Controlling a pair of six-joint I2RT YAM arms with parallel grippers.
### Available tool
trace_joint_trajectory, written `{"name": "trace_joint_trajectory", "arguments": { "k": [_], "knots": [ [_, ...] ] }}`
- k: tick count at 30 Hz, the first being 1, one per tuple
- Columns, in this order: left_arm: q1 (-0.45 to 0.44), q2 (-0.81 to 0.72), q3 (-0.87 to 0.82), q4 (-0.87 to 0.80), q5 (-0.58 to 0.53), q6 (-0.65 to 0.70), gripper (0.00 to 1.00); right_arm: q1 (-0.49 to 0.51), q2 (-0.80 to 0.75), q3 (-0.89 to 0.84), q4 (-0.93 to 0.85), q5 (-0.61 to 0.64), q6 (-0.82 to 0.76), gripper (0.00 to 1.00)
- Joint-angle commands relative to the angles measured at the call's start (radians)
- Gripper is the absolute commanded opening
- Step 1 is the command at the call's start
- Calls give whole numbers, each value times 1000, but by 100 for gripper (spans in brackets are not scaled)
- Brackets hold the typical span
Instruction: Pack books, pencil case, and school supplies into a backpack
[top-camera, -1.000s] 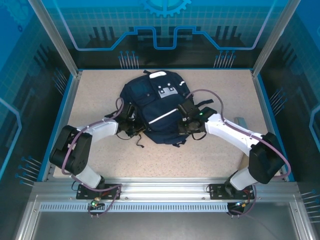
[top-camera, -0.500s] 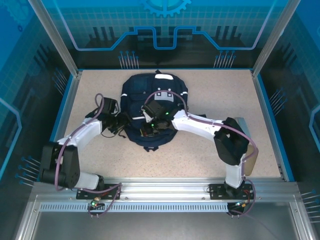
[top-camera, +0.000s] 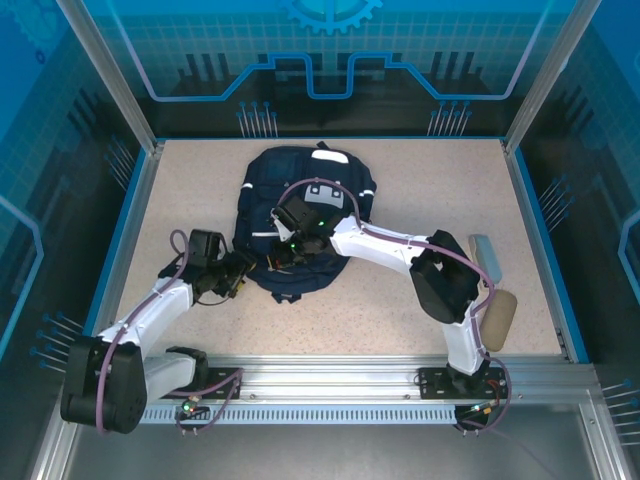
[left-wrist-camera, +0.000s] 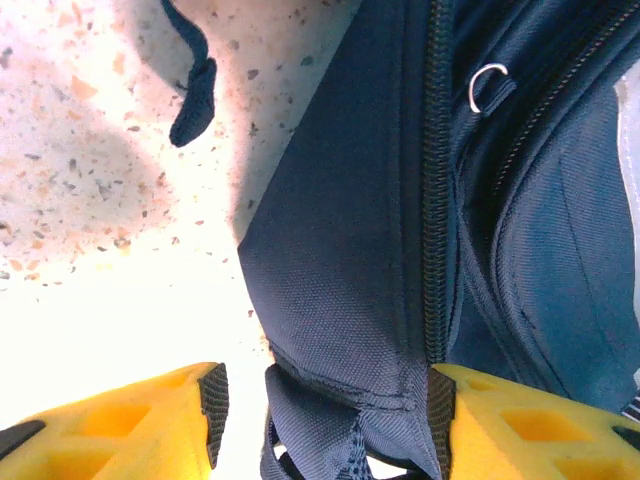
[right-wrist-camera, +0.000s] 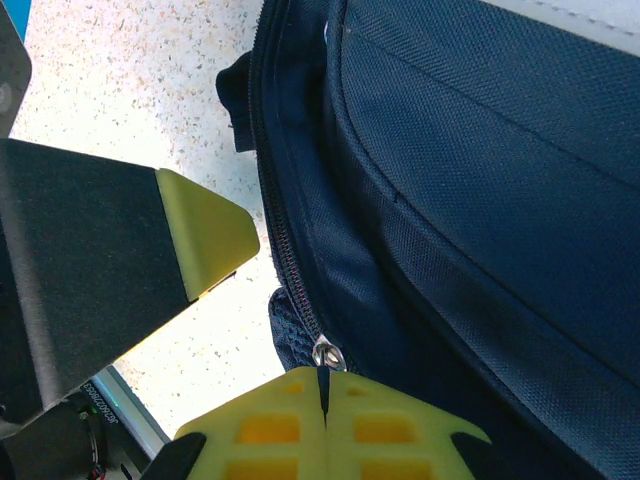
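Note:
The navy backpack (top-camera: 318, 205) lies flat mid-table, white patch up. My right gripper (top-camera: 283, 252) sits at its near-left edge. In the right wrist view it (right-wrist-camera: 325, 392) is shut on the metal zipper pull (right-wrist-camera: 326, 354) at the end of the zipper (right-wrist-camera: 283, 240). My left gripper (top-camera: 240, 274) is just left of it, open. Its yellow fingers (left-wrist-camera: 160, 425) straddle the backpack's bottom corner (left-wrist-camera: 350, 330); the right pad touches the fabric and the left one stands apart. One left finger (right-wrist-camera: 205, 228) shows beside the zipper in the right wrist view. The books are out of view.
A grey flat item (top-camera: 485, 258) and a beige pouch-like item (top-camera: 497, 318) lie at the right, beside the right arm's elbow. A dark strap end (left-wrist-camera: 192, 95) lies on the speckled tabletop (top-camera: 200, 190). Blue walls ring the table.
The right gripper crossed from the backpack's right side to its near-left edge and holds the zipper pull. The left arm drew back toward the near left.

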Motion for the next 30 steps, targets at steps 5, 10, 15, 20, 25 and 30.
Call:
{"name": "trace_joint_trajectory", "arguments": {
  "k": [5,10,15,20,25,30],
  "knots": [
    [4,32,-2,122,60,-71,57,14,5,19,0,-11,-9,0],
    [-5,85,23,139,76,-62,57,21,-2,10,2,-10,-14,0],
    [-28,154,45,159,69,-49,51,31,-6,21,-43,-2,-35,0],
    [-36,205,53,179,44,-24,29,39,-40,-4,-131,67,-43,0],
    [-36,207,51,168,0,8,17,37,-132,-98,-228,248,-9,0],
    [-36,205,53,161,-16,22,14,9,-248,-224,-305,448,70,0]
  ]
}}
